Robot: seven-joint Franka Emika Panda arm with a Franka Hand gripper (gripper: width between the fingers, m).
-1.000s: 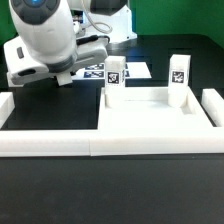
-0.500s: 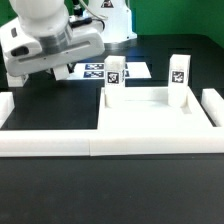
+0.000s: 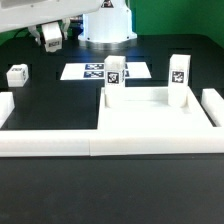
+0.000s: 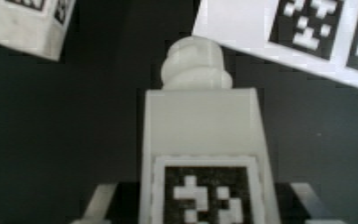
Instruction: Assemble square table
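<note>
White leg (image 4: 197, 120) clamped in claw (image 4: 197, 203), held above black table (image 3: 45, 105)

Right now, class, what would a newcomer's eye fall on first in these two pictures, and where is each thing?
The white square tabletop lies at the front, towards the exterior view's right, with a left upright leg and a right upright leg standing at its far corners. High at the exterior view's left, the gripper grips a held leg, which fills the wrist view. A loose leg sits on the black table at the left.
</note>
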